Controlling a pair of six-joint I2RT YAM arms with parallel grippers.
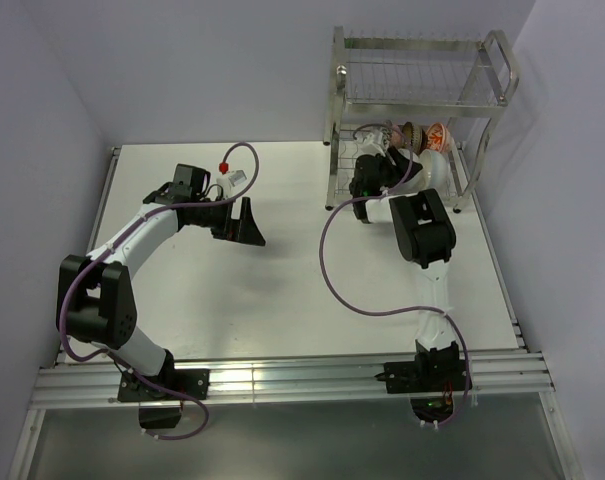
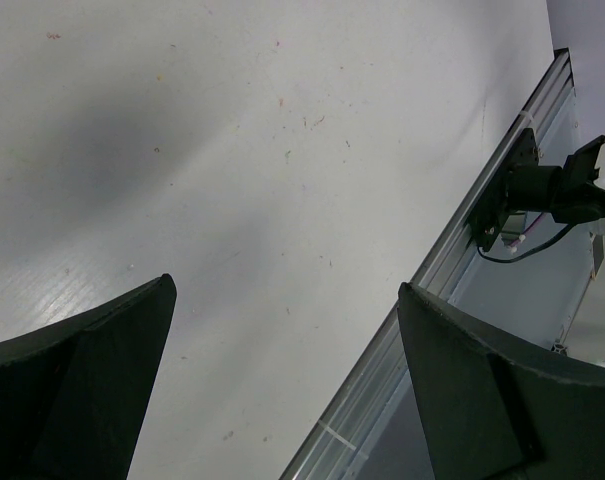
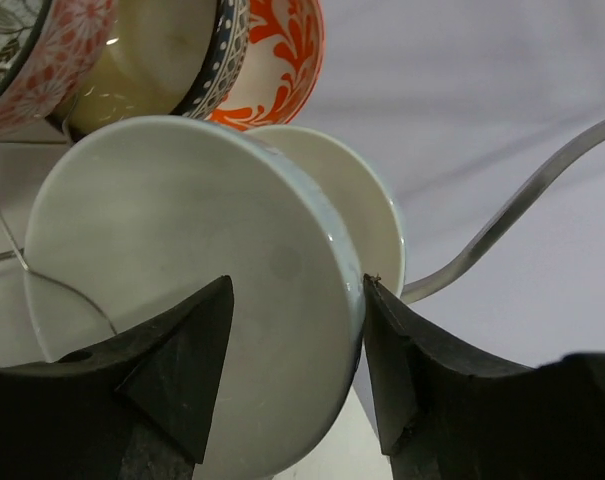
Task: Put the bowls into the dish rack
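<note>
At the far right of the bench (image 1: 282, 300), in the dish rack's (image 1: 412, 43) lower tier, two white bowls (image 3: 182, 230) stand on edge against three patterned bowls (image 3: 282, 50). Right pincer (image 3: 297, 290) straddles the nearer white bowl's rim, jaws parted, not clamping. Left pincer (image 2: 282, 290) gapes wide, empty, over the bench.

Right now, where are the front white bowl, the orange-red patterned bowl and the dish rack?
front white bowl (image 3: 182, 230): right wrist view, on its broad white face.
orange-red patterned bowl (image 3: 282, 60): right wrist view, on its patterned side.
dish rack (image 1: 422, 75): top external view, on the upper tier's wires.
</note>
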